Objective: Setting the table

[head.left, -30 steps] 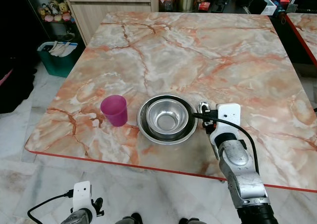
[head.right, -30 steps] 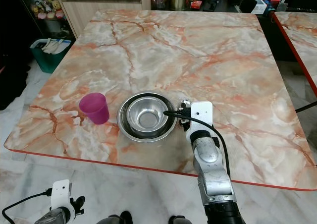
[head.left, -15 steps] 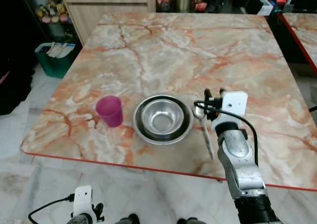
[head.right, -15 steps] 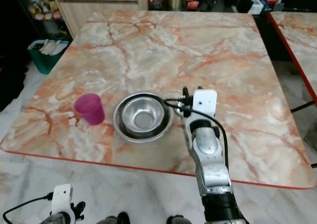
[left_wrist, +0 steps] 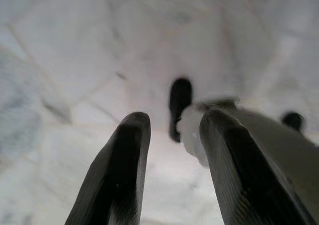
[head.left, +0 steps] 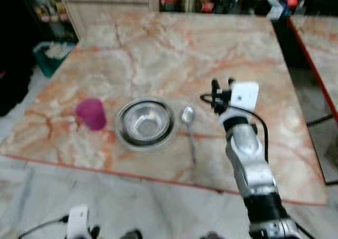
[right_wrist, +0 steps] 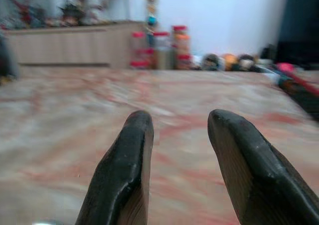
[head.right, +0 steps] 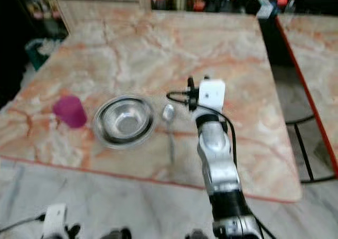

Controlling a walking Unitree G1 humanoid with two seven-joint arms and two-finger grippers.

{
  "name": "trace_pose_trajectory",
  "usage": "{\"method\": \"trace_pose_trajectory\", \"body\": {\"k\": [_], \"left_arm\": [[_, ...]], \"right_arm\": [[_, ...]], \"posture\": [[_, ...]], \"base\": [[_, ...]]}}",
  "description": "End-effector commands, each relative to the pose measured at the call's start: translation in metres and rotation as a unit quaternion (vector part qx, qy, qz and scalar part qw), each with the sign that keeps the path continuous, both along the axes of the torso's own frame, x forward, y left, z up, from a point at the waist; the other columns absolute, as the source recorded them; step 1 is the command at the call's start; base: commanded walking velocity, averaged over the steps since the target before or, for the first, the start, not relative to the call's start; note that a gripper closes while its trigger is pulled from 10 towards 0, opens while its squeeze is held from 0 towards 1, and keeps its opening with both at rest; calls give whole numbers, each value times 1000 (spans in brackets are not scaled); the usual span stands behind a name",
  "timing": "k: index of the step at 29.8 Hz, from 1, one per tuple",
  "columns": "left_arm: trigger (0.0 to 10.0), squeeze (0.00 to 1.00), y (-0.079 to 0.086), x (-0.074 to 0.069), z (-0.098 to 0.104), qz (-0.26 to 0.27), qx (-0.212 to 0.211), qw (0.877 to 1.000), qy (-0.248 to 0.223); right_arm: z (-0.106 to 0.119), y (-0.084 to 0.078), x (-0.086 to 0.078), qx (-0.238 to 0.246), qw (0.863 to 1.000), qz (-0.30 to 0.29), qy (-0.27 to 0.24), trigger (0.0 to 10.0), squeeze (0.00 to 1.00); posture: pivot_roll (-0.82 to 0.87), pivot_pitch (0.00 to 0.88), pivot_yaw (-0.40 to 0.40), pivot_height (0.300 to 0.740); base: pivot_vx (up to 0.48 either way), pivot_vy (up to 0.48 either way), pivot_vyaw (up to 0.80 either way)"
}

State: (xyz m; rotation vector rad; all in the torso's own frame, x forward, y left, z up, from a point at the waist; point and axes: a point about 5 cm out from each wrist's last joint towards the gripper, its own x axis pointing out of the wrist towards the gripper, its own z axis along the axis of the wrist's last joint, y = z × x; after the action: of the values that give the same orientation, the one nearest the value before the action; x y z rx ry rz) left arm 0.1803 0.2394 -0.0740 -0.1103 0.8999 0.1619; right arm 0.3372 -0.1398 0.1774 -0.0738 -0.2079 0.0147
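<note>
Place setting, near table (head.left: 222, 43) edge: cup (head.left: 91, 113), bowl (head.left: 144, 123), spoon (head.left: 188, 123) laid. Your right gripper (head.left: 222, 89) hangs parted, empty; left gripper (left_wrist: 172, 135) likewise. Next, judge alignment.

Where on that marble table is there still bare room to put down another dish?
The whole far half of the table beyond the bowl is bare, as is the right side past the right gripper. The near edge is crowded: cup, bowl and spoon stand in a row.
</note>
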Motion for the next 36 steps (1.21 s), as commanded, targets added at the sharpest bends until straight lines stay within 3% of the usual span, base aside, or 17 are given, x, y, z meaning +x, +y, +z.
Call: {"method": "trace_pose_trajectory", "body": {"k": [1,5,14,21,36], "left_arm": [[10000,0,2,-11,-5,-1,-3,1000,20],[10000,0,3,-12,-5,-3,-2,1000,21],[10000,0,-23,-4,-8,-15,-10,1000,22],[10000,0,-24,-3,-8,-15,-10,1000,21],[10000,0,6,-10,-3,-1,-2,1000,20]], "right_arm": [[0,1,0,4,1000,-1,-1,10000,0],[-3,-2,0,10,1000,-8,1,10000,0],[-1,-5,0,8,1000,-10,-5,10000,0],[-2,-5,1,7,1000,-11,-3,10000,0],[-2,-8,3,10,1000,-13,-3,10000,0]], "posture": [[-27,164,40,740],[-27,155,41,740],[-28,138,39,740],[-28,138,39,740],[-27,147,38,740]], "base": [[0,-435,0],[0,-435,0],[0,-437,-178],[0,-435,0],[0,-387,-53]]}}
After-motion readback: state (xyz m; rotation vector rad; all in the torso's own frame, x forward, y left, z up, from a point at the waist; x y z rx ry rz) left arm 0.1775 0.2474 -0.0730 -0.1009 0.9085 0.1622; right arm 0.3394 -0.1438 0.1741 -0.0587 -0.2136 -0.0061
